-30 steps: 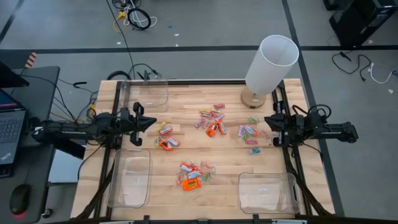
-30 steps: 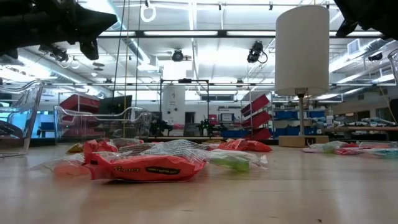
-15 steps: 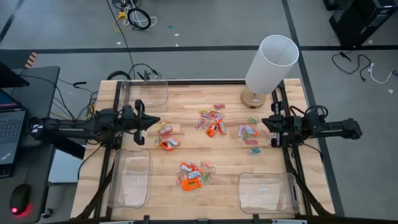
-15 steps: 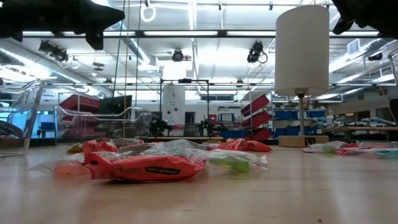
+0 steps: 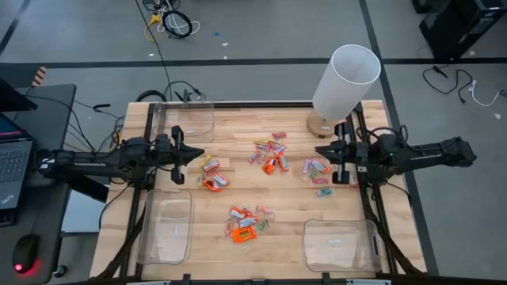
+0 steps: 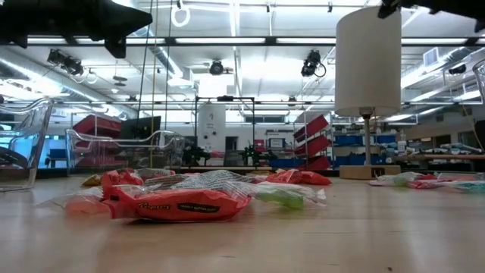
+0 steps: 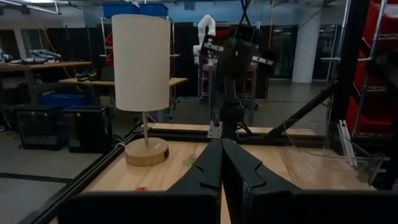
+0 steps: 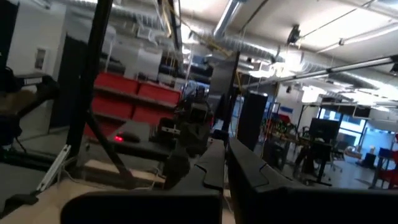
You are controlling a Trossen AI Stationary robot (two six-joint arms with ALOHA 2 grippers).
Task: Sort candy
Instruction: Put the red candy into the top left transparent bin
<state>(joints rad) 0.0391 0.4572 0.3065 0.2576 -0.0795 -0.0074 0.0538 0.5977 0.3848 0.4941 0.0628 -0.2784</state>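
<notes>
The candy (image 5: 269,158) lies in four loose clusters across the middle of the counter (image 5: 238,194), none yet in the three clear bins (image 5: 166,229) at the frame's upper left, lower left and lower right. The right pincer (image 5: 318,150), closed and empty, hovers at centre right, nearest the right-hand cluster just below and left of its tip. The left pincer (image 5: 196,154), also closed and empty, points right toward the centre-left cluster. Individual wrapper orientation is too small to resolve; height above the counter is unclear.

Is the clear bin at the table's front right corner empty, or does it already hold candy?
Empty. In the high view the clear bin shows only bare wood through it, while the candy lies scattered on the table.
</notes>
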